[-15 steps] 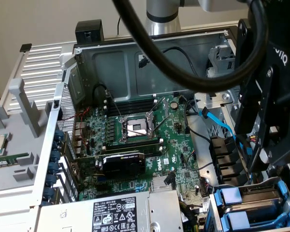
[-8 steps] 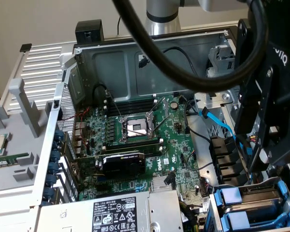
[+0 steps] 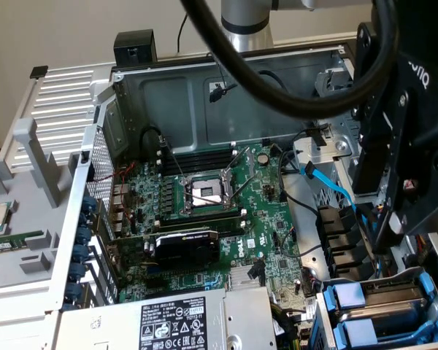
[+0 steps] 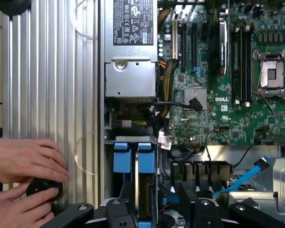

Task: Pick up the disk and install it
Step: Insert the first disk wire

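claw (image 4: 156,214), grip unclear, hangs over the flat silver blue-framed disk (image 4: 141,172).

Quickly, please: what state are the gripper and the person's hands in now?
Gripper: open or closed cannot be told.
One hand: resting on a small black round object.
Other hand: touching the same object.

In the wrist view, the gripper (image 4: 147,213) is covering one end of the blue-framed disk (image 4: 145,161), and the picture's edge is cutting off a person's hands (image 4: 26,159), which are hiding most of a small black knob (image 4: 42,187). In the exterior view, the arm's black housing (image 3: 398,138) is partly blocking the drive bays (image 3: 343,237), and the edge is cropping the power-supply label (image 3: 179,324).
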